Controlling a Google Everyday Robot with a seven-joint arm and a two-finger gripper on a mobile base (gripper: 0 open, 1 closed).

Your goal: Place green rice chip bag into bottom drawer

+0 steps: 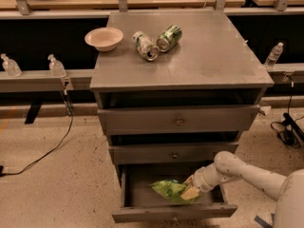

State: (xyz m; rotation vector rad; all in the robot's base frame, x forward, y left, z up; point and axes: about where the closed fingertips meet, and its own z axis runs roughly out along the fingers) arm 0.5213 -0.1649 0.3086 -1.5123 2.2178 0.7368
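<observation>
The green rice chip bag (169,190) is a crinkly bright-green bag lying low inside the open bottom drawer (174,213), near its middle. My gripper (188,192) reaches in from the right on a white arm and is at the bag's right end, touching it. The bottom drawer is pulled out from the grey cabinet; the two upper drawers are closed.
On the cabinet top (213,56) stand a white bowl (104,38) and two green-and-silver cans (156,41) lying on their sides. Small clear bottles (56,66) sit on a ledge left and right. Cables lie on the speckled floor.
</observation>
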